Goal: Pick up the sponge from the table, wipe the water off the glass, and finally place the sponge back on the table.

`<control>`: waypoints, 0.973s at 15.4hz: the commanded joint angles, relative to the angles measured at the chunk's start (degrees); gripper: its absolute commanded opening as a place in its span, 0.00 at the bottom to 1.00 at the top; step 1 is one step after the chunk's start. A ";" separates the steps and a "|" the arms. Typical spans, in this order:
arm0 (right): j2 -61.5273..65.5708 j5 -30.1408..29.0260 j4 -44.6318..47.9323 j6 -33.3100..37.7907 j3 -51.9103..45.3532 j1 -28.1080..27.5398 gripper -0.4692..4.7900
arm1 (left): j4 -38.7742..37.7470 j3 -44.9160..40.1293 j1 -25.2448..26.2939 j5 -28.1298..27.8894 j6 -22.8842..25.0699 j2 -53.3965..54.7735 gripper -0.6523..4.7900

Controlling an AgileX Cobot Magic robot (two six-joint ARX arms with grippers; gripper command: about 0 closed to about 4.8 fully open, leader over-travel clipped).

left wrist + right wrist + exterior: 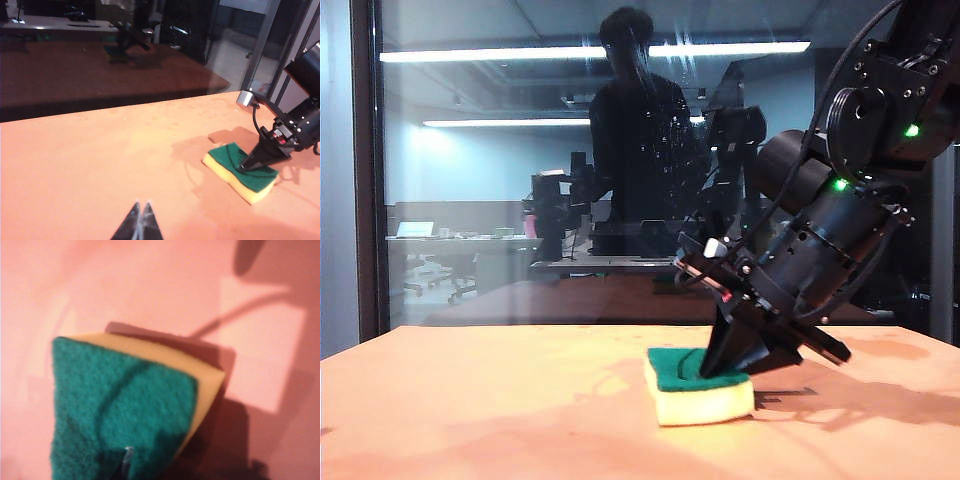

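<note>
The sponge (pixel 695 395) (pixel 235 167) (pixel 125 400), dark green on top with pale yellow foam below, lies flat on the orange table (pixel 470 400) well away from the glass (pixel 520 180). My right gripper (pixel 720 372) (pixel 242 170) (pixel 127 452) tilts down onto it, its tips together and pressed into the green top near the sponge's middle. Faint whitish specks and streaks of water (pixel 670 60) show on the pane above the sponge. My left gripper (pixel 141 205) hovers shut over bare table, well short of the sponge, and is absent from the exterior view.
The glass has a dark frame post (pixel 365 170) at the left and mirrors a person, office lights and the tabletop. A metal post (pixel 262 45) stands beyond the table's far right corner. A cable (pixel 256 120) loops from the right gripper.
</note>
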 commanded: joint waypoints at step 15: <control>0.09 12.50 6.99 -13.97 19.61 -3.21 0.08 | 10.23 0.17 0.00 -6.34 0.44 0.00 0.11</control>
